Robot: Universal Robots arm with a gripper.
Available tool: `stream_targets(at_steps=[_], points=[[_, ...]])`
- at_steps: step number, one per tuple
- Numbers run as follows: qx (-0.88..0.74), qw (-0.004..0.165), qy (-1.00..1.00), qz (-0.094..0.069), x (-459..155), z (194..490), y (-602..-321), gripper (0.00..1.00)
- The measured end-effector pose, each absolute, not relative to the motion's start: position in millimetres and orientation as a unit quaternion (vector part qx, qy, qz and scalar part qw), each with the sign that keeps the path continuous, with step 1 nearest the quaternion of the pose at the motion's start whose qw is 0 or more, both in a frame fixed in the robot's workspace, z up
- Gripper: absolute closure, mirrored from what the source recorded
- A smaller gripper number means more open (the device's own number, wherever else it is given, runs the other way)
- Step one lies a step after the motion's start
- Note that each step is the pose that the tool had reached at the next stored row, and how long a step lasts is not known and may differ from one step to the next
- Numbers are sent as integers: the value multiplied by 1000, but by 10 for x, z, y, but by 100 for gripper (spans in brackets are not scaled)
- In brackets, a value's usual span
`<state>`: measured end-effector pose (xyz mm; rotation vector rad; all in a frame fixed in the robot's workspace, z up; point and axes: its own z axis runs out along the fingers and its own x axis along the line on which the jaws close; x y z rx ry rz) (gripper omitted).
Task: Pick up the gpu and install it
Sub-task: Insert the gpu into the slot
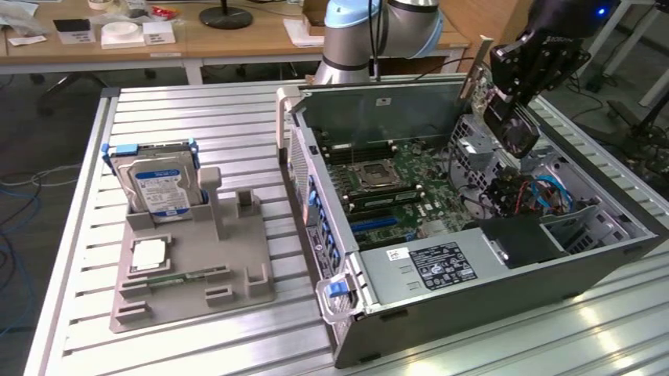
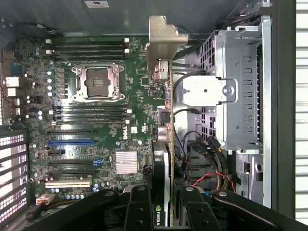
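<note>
The gpu [image 1: 515, 125] hangs in the air over the open computer case [image 1: 585, 266], at the exterior view's right, tilted, with its round fan facing the camera and its metal bracket [image 1: 477, 70] toward the back. My black gripper [image 1: 519, 92] is shut on the card from above. In the wrist view the gpu [image 2: 163, 159] is seen edge-on between my fingers [image 2: 139, 207], with its silver bracket [image 2: 163, 36] at the far end. It is above the motherboard [image 2: 120, 91], between the expansion slots [image 2: 72, 142] and the drive cage [image 2: 240, 96], and touches neither.
A grey fixture [image 1: 188, 274] on the slatted table at the exterior view's left holds a hard drive [image 1: 157, 188], a processor chip [image 1: 146, 251] and a memory stick [image 1: 172, 276]. Inside the case are the CPU socket [image 1: 374, 174], cables [image 1: 528, 196] and the power supply [image 1: 439, 262].
</note>
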<state>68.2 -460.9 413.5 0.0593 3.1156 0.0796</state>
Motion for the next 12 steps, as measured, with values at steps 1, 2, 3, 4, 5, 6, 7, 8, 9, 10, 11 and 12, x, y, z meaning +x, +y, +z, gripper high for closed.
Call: stream_targets(at_steps=[1, 2, 3, 4, 5, 6, 7, 8, 9, 10, 11, 12], points=[[19, 12, 999, 26, 682, 4135, -4609, 73], [19, 12, 999, 26, 682, 4135, -4609, 73], [19, 12, 999, 26, 682, 4134, -4609, 73], [19, 12, 999, 26, 682, 4135, -4609, 73], [19, 12, 999, 26, 682, 4135, -4609, 73], [19, 12, 999, 26, 682, 4135, -4609, 73], [19, 12, 999, 26, 682, 4135, -4609, 73], [19, 12, 999, 26, 682, 4135, -4609, 73], [19, 12, 999, 26, 682, 4135, -4609, 73], [19, 12, 999, 26, 682, 4134, -4609, 73], [19, 12, 999, 26, 682, 4135, -4609, 73], [17, 12, 999, 26, 681, 4134, -4609, 73]])
